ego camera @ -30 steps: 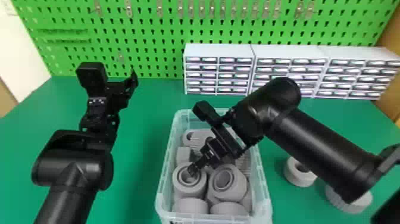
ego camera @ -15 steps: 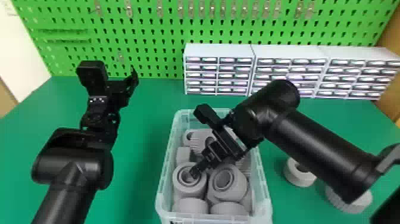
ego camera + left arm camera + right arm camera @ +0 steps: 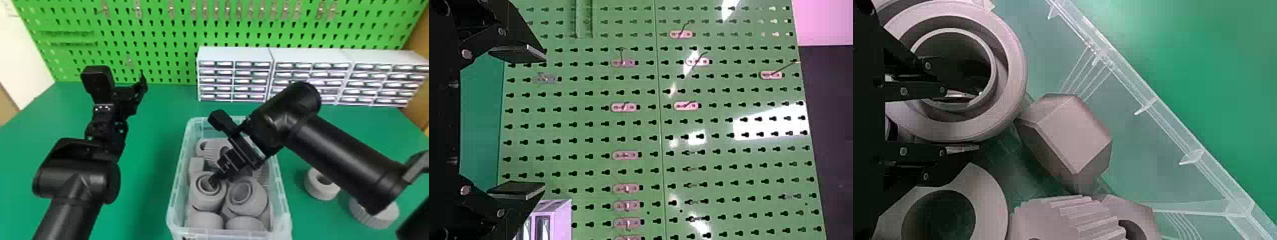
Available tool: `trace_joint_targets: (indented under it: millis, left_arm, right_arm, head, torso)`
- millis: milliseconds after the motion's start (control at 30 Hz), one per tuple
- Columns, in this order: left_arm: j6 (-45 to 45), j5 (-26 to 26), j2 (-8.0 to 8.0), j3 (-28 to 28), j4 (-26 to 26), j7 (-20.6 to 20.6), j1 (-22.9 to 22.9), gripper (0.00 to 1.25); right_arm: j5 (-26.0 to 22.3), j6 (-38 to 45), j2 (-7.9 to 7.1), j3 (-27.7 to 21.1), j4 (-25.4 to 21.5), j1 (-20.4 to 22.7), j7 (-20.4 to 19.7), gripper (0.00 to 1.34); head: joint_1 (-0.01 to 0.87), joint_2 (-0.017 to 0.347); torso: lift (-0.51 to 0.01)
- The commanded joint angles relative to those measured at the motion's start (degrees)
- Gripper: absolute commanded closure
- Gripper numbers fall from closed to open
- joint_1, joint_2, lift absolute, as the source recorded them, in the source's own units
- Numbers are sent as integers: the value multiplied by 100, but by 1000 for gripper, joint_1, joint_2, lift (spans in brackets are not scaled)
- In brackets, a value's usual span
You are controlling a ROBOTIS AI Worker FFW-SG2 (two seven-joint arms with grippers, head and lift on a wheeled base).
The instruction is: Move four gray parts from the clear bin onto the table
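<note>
Two gray parts out: a plain ring (image 3: 322,185) and a ribbed disc (image 3: 376,212), near each other on the green tabletop (image 3: 146,201), to the right of the clear bin (image 3: 284,228).
Sleeved ring: the gray part being worked on (image 3: 207,199), inside the bin with its round opening facing up, just beside a second hollow round part (image 3: 255,204).
Right claw: down in the bin at the sleeved ring (image 3: 978,120); I cannot tell whether it has a firm grip on it.
Left claw: spread wide with nothing in it (image 3: 545,120), up in front of the green pegboard (image 3: 739,165) and outside the bin.
Bin neighbors: a faceted block (image 3: 1073,130) lies near the sleeved ring, and a toothed part (image 3: 1065,220) lies near the block.
Step in hand: picking up what looks like the third of the four, judging by the pair outside.
Next move: make sure of the hold on the sleeved ring, lift it straight up past the bin wall, then carry it right and set it down apart from the other two.
Snag risk: the crowded round parts could catch or tip as it rises, and a loose hold could let it slip back.
Left to do: this ring, then probably one more.
</note>
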Motion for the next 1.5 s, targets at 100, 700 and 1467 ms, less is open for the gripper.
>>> trace_joint_targets:
  millis: [100,700,1467]
  left_arm:
    - [0,16,11,10,0,0,28,348]
    - [0,51,11,10,0,9,98,348]
    - [0,51,29,54,0,9,221,348]
  right_arm:
    - [36,32,-8,-53,-16,6,0,967]
    - [607,524,-78,-783,-613,68,0,969]
    - [1635,911,-166,-1872,-1106,244,422,972]
  head:
    - [693,72]
    - [693,72]
    - [693,72]
  torso:
    - [-52]
    - [-52]
    - [-52]
